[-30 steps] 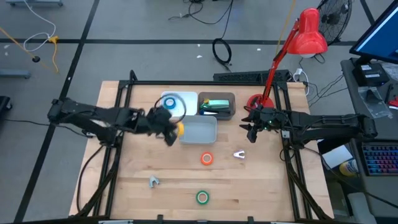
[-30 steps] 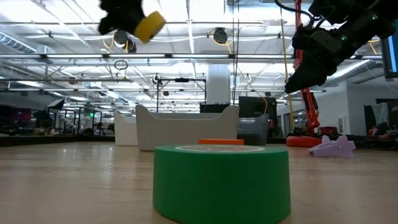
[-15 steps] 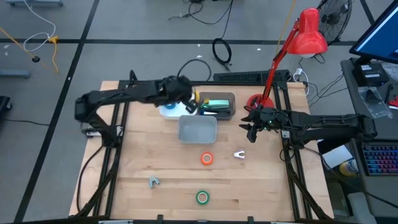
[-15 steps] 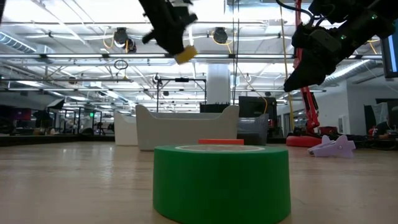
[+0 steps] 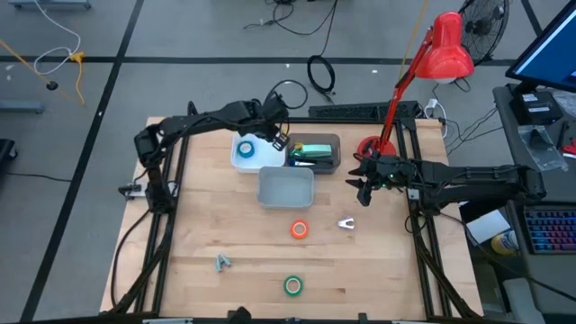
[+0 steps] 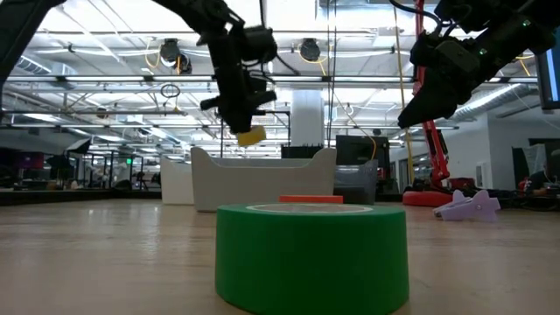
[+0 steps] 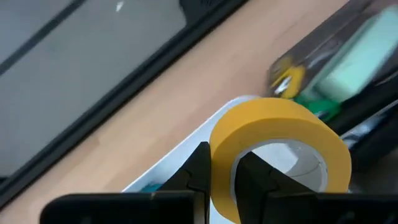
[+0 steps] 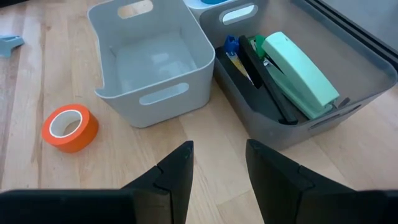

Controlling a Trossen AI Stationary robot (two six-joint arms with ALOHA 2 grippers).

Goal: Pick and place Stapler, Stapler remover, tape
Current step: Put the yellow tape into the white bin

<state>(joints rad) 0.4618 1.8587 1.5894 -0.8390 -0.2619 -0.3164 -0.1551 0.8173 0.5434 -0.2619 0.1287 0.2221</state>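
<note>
Yellow tape (image 7: 277, 149) sits clamped by its wall in the left pincer (image 5: 280, 142), held in the air above the white bin (image 5: 241, 158) that holds the blue tape (image 5: 247, 148), beside the dark bin (image 8: 348, 93) with the mint-green stapler (image 8: 301, 74). Orange tape (image 5: 299, 229) and green tape (image 5: 292, 285) lie flat on the tabletop (image 5: 198, 225). Right pincer (image 5: 363, 191) hangs released near the grey bin (image 5: 286, 187), holding nothing.

Grey floor (image 5: 180, 27) with dark seams; red desk lamp (image 5: 447, 47); ceiling trusses (image 6: 105, 83), bright lights.
</note>
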